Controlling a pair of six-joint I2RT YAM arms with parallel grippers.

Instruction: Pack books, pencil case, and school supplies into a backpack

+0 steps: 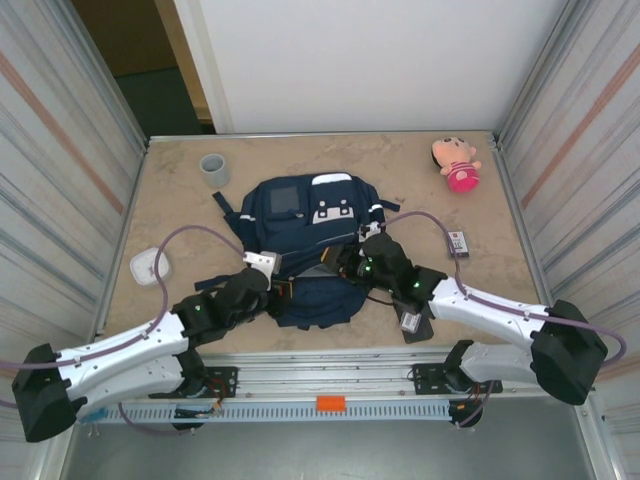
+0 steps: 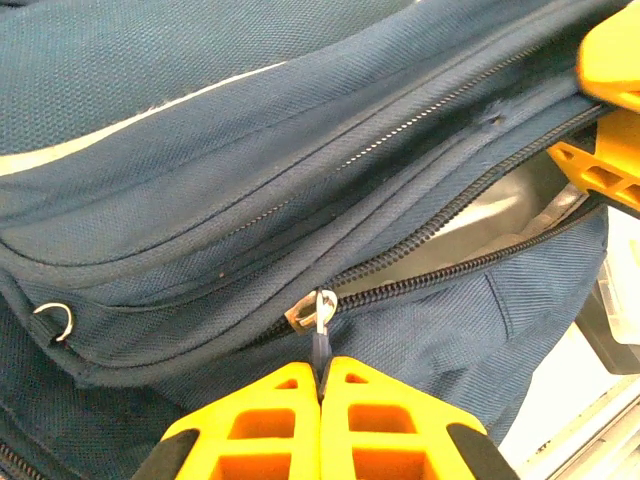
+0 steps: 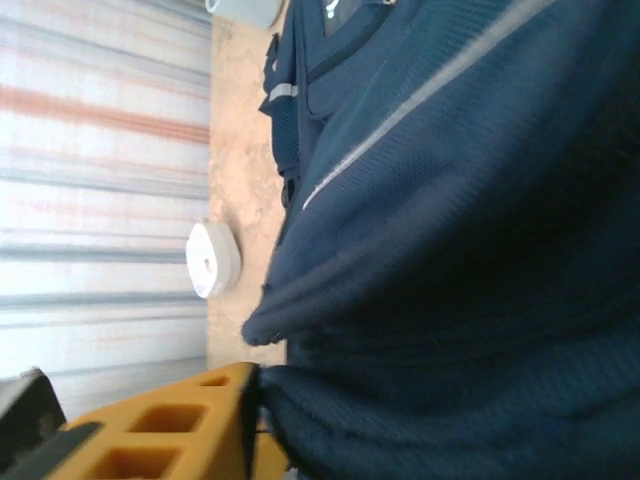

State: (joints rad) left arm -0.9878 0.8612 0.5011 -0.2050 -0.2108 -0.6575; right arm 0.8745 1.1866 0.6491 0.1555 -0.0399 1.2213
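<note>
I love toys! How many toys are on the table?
1: a pink doll lies near the far right corner of the table. The backpack could be hiding another one under it or inside.

Navy blue fabric backpack [image 1: 310, 215] sprawled centrally, zip mouth [image 2: 480, 235] a narrow slit, bare table [image 1: 390, 165] between round grey cup [image 1: 214, 170] and pink plush doll [image 1: 457, 163]

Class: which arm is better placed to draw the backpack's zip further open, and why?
Left. The left gripper is shut on the zip pull; the right gripper merely grips the backpack fabric beside the opening.
</note>
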